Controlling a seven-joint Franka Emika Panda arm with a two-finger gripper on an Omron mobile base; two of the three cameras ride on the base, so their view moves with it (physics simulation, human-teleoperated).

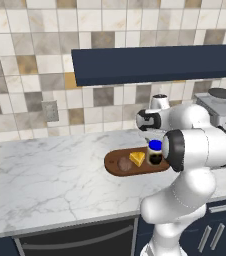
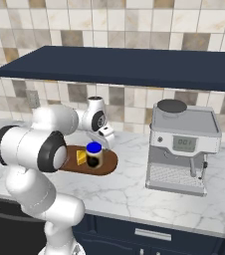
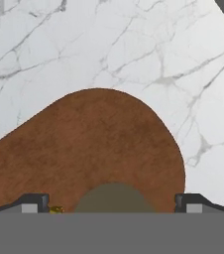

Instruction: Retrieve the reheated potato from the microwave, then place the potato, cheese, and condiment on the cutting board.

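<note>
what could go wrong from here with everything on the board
1. The open tool hangs low over the cutting board; lifting off at a slant could clip the condiment.
2. The cheese sits close beside the condiment, so a knocked jar would likely shove it.
3. The potato is round and could roll off.

The arm hides the cutting board's right end; the potato is seemingly cut off below.

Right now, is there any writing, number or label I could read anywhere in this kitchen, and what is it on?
Coffee machine: its small display shows dark marks, too blurred to read.
Condiment: a white band on the jar, no writing that can be made out.
Cutting board, cheese, counter and wall tiles: no text.
</note>
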